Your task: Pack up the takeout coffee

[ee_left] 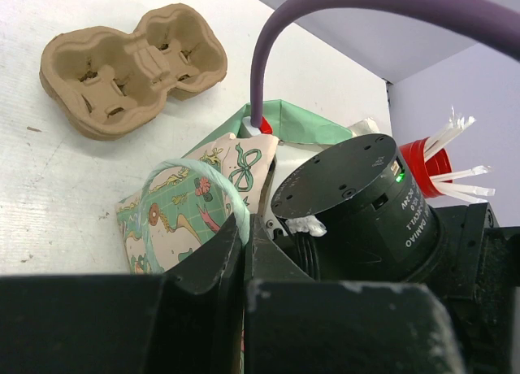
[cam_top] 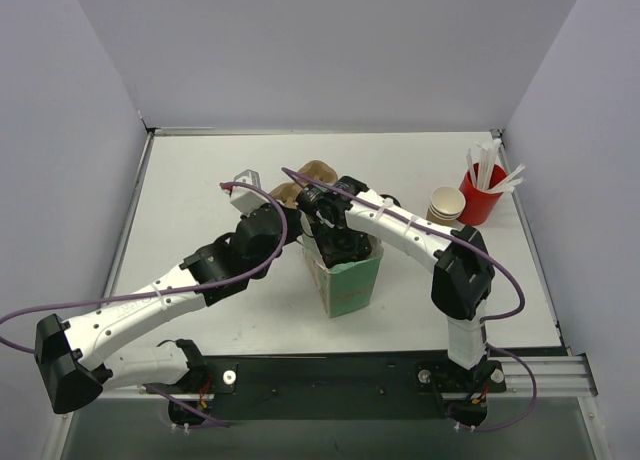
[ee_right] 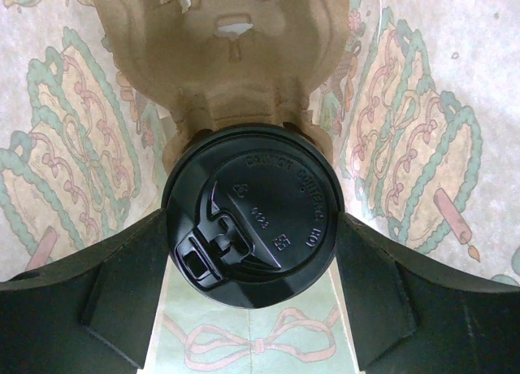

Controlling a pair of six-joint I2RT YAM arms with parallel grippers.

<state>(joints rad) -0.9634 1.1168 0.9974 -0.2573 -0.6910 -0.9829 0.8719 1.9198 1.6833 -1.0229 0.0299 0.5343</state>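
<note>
**Right claw [ee_right: 252, 218] has the coffee down inside the bag**

Its two fingers [ee_right: 106, 293] sit on both sides of the takeout coffee [ee_right: 253, 203], pressed right up against it, so it looks like a grip. All I can see of the cup is its black lid [ee_right: 272, 183]. The brown paper part is hidden under that. The cup is upright inside the paper bag [cam_top: 352, 280], at one end of a pulp tray [ee_right: 236, 57] that lies lower down in the bag. I cannot tell if the cup is sat all the way down in its hole.

The left claw [ee_left: 244, 264] is closed on the pale green handle of the bag, and that holds the mouth open.

I think this cup is a soft thing. Paper walls bend in if you squeeze hard, and then the lid can pop off. If there is a drink inside, it will be heavier and can slosh and spill. I cannot see if it is full. The best place to hold it is high up, just under the lid, where the rim makes it stiff. A gentle squeeze is enough, with the cup straight up.

On the table, a second pulp tray [ee_left: 134, 65], a stack of brown cups [cam_top: 447, 205] and a red cup [cam_top: 482, 192] of white sticks stand apart from the bag.
</note>
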